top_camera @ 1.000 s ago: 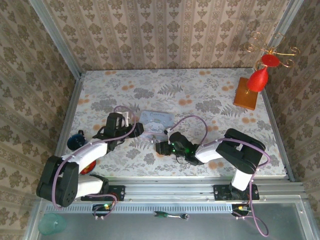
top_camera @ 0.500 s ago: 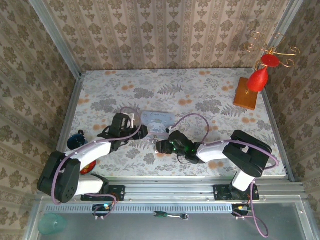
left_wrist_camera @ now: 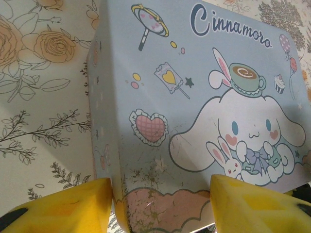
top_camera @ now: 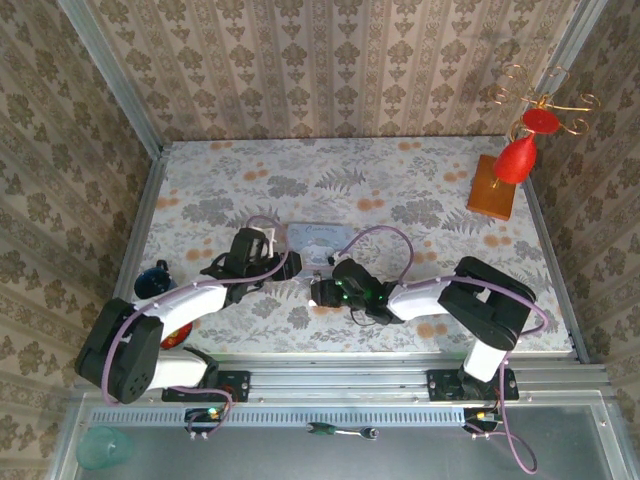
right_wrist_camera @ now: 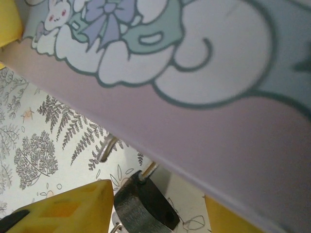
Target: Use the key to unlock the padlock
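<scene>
The pale blue cartoon-dog tin [top_camera: 318,238] lies mid-table. My left gripper [top_camera: 287,268] is at its near left corner. In the left wrist view the tin [left_wrist_camera: 194,97] looms large, and its corner sits between the yellow fingers [left_wrist_camera: 58,208] of the left gripper [left_wrist_camera: 163,194], one on each wall. My right gripper [top_camera: 320,293] is at the tin's near edge. In the right wrist view the padlock [right_wrist_camera: 143,208], dark with a silvery shackle [right_wrist_camera: 104,148], lies on the cloth under the tin's edge [right_wrist_camera: 194,121]. It sits between the open fingers of the right gripper [right_wrist_camera: 160,194], close to the left finger [right_wrist_camera: 63,208]. The key is hidden.
A wooden block with red ornaments and a gold wire stand [top_camera: 497,185] stands at the far right. A dark blue round object [top_camera: 152,278] sits by the left wall. A green-handled tool [top_camera: 322,430] lies on the near rail. A teal cup [top_camera: 100,447] stands at the bottom left.
The left gripper has crept a little to the right. The tin has shifted slightly the same way. The right arm's elbow has swung out and back.
</scene>
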Action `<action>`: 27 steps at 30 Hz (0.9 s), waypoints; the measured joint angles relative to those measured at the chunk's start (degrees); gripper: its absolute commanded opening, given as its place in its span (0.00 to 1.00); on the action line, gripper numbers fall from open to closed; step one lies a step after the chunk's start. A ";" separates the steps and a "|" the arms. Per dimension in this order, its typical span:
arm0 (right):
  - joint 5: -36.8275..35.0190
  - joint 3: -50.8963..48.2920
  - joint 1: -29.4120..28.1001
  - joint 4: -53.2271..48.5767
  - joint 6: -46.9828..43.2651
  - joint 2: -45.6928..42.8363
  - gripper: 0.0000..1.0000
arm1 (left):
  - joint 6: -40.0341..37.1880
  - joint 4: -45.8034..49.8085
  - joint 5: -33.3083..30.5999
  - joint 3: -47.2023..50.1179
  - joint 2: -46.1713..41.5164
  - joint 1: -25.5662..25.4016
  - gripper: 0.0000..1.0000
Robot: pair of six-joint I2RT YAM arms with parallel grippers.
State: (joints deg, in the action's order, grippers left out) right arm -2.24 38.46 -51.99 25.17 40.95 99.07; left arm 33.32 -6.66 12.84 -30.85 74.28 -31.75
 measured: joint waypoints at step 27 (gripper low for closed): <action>2.95 -5.64 2.34 10.05 13.86 -1.49 0.04 | 2.10 -1.14 -4.76 -0.61 1.07 -4.00 0.54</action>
State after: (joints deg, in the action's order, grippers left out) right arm 0.71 32.82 -49.65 35.22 54.81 97.58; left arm 35.42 -7.79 8.08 -31.46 75.35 -35.75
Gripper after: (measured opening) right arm 0.164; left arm 0.541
